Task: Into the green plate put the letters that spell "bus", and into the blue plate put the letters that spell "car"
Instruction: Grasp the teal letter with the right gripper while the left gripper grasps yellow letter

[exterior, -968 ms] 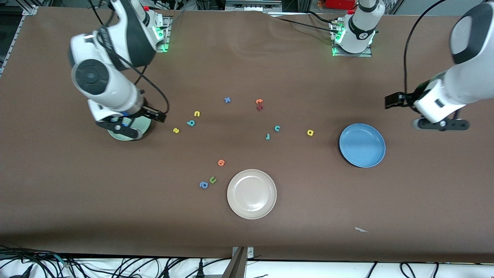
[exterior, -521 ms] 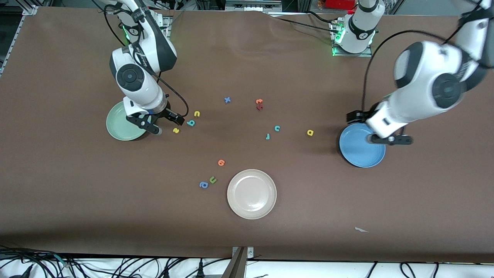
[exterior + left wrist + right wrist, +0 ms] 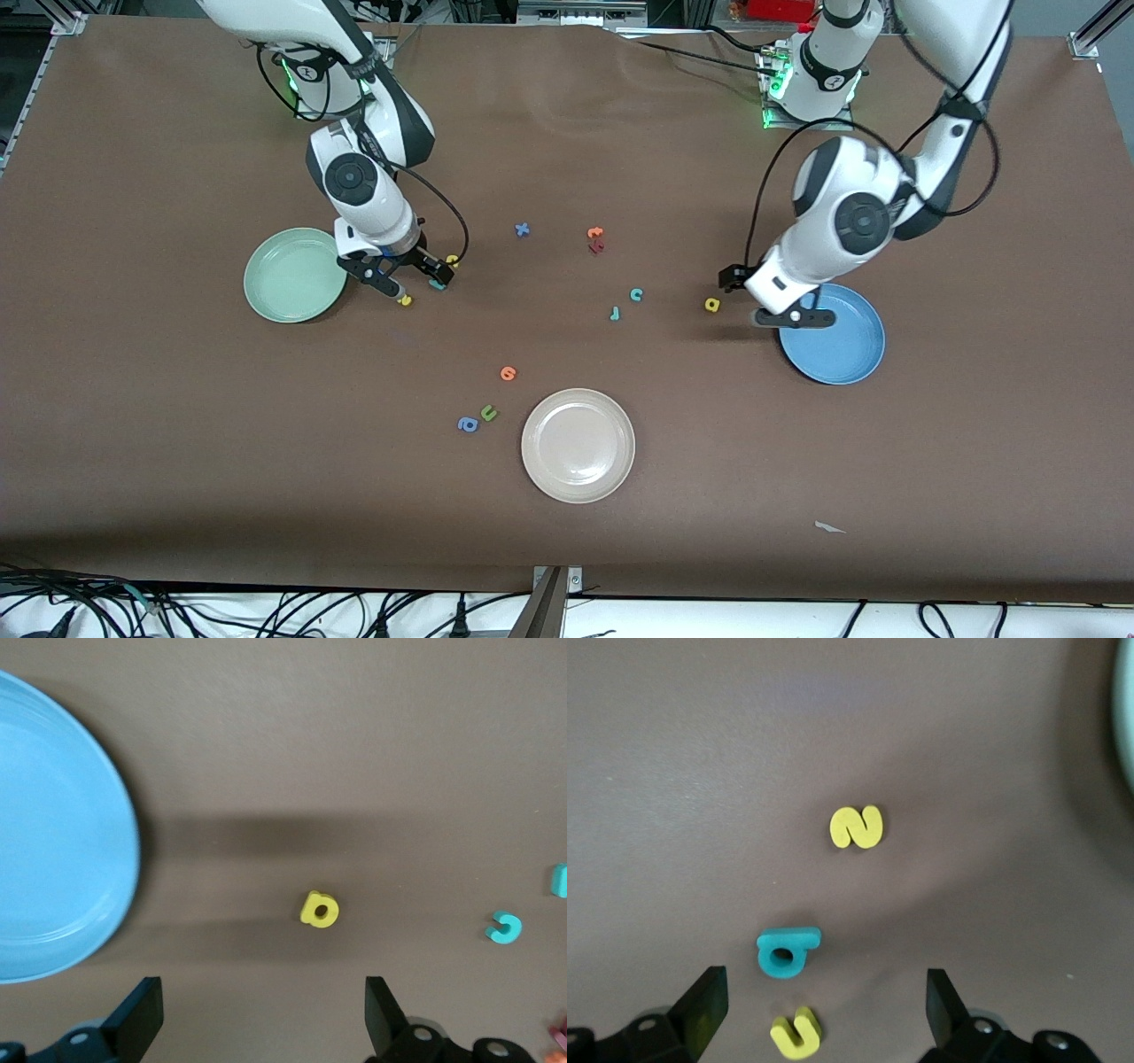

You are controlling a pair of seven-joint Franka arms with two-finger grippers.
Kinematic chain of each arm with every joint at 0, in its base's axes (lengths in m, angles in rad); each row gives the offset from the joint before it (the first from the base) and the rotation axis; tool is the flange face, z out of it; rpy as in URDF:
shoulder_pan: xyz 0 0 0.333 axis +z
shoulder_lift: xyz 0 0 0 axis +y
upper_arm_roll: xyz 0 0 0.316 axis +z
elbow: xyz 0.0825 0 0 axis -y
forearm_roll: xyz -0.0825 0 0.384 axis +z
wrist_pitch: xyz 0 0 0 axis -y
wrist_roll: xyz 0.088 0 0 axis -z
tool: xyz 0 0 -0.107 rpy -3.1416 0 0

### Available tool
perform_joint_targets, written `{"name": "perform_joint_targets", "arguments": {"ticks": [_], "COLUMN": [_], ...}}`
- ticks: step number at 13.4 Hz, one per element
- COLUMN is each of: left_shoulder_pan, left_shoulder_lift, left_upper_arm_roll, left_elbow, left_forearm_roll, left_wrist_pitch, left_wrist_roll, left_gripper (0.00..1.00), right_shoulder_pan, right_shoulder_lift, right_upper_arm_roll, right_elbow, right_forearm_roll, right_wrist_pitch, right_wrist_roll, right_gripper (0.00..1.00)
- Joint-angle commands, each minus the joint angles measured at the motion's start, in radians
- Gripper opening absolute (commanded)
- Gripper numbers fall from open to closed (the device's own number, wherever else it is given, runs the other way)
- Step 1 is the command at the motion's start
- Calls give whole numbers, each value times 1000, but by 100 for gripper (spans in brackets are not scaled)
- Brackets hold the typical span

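Two spread grippers hover: right gripper (image 3: pixel 409 280) over small foam teal "b" (image 3: pixel 787 951); left gripper (image 3: pixel 769 301) beside yellow "a" (image 3: pixel 320 909).

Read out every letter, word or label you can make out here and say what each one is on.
No printed words or labels are legible. Only loose foam letter shapes lie on the table:
"s", yellow
"b", teal
"u", yellow
"a", yellow
"c", teal
"x", blue
Markings on the arms: too small to read.
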Motion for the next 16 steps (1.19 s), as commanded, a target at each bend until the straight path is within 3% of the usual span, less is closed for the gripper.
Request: {"name": "perform_joint_targets", "arguments": {"ticks": [1,5,8,9,12,16], "left_shoulder_pan": [-36,-53,-58,-59,-70,-72], "left_shoulder_lift": [102,188,205,220,229,235], "left_upper_arm_roll": [1,1,-1,-1,1,2], "left_elbow": [21,62,64,64,67,68], "left_forearm_roll": [63,91,90,91,91,91], "left_wrist_pitch": [74,103,119,137,145,154], "left_wrist_roll": [-89,-135,-142,-152,-171,-177], "left_gripper": [100,100,100,99,83,55], "right_shoulder_pan": [-9,-11,-9,-9,-11,-13], "right_shoulder_lift": [53,76,92,92,109,110], "right_upper_arm_roll": [9,9,9,11,25,31], "right_elbow": [20,34,46,46,54,65], "right_forearm_roll": [11,11,11,11,11,11], "right_wrist_pitch": [37,37,37,37,37,32], "right_wrist_roll": [14,12,11,11,11,3], "right_gripper": [99,95,71,70,69,35]}}
